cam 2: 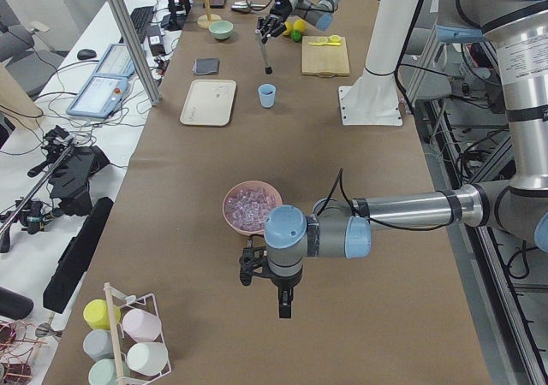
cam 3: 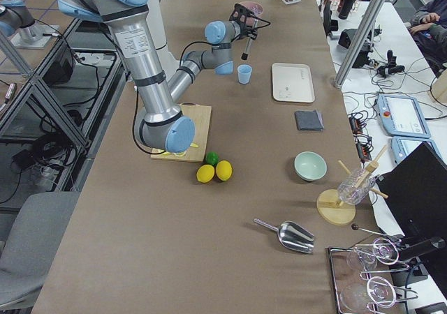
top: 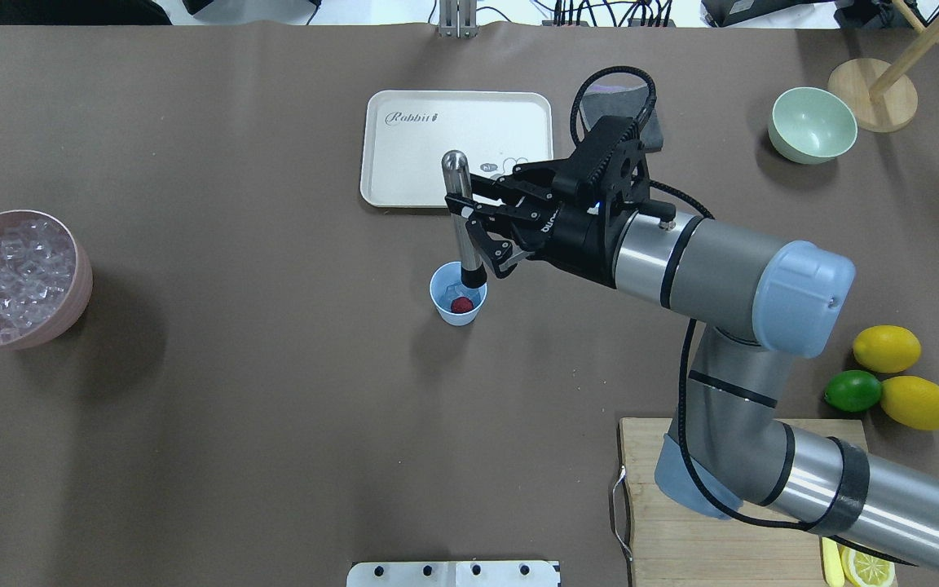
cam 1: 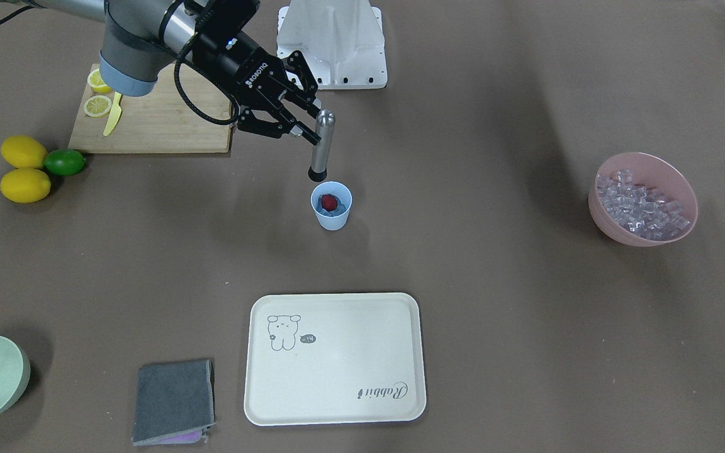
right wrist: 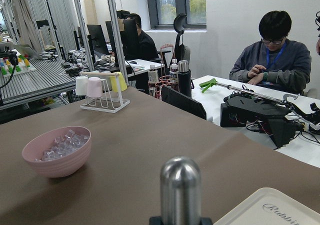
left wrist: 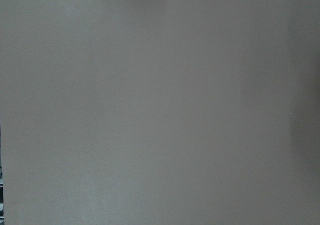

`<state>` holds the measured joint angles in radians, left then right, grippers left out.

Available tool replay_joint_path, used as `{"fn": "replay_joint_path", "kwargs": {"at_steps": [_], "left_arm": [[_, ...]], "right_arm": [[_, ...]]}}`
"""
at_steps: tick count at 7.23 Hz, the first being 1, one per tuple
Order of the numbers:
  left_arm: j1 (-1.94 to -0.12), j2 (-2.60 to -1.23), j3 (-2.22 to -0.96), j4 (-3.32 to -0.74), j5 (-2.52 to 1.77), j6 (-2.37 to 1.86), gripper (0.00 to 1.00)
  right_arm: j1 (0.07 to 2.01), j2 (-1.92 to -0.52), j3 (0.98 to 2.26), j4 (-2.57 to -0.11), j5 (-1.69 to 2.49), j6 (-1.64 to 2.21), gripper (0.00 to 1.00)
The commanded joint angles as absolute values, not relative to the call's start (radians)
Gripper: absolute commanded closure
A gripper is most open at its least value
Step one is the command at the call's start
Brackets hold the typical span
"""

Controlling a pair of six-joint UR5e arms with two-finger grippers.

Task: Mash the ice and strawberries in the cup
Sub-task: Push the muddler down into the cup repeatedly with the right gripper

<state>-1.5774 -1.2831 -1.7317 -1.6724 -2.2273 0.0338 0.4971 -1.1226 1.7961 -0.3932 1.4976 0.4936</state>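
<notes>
You are pinching a steel muddler (cam 1: 323, 143) near its rounded top with the right gripper (cam 1: 309, 118), fingers pressed against its sides, and it is hanging upright with its long axis vertical and its black tip pointing down. The cup (cam 1: 332, 221) is standing directly below that tip. In both side views the tip is showing clear air above the rim, so the coming plunge looks like a straight descent. Whether the tip is sitting dead centre over the mouth cannot be told from these angles. Your right arm is the near one by far. The left gripper (cam 2: 282, 303) is hanging well apart at the table's other end, just beside the pink bowl (cam 1: 609, 221) of spare cubes, and you cannot tell whether it is spread or pressed together. Inside the light-blue tapered cup, the strawberry (cam 1: 329, 202) is lying on top, red and apparently whole, with pale ice (top: 453, 289) glinting beside it. So the mashing looks not yet begun.
</notes>
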Motion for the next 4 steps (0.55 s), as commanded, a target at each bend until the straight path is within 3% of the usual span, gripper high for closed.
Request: {"fn": "replay_joint_path", "kwargs": {"at_steps": [1,4], "left_arm": [[-1.577,-1.281,-1.732,-1.674,-2.226,0.034,0.01],[-1.577,-1.279,-1.732,-1.674,-2.227,0.034,0.01]], "right_arm": [[0.445,-1.114,1.741,-0.336,1.393,0.479,1.00],[0.433,-1.080,1.640,-0.257,1.361,0.476,1.00]]}}
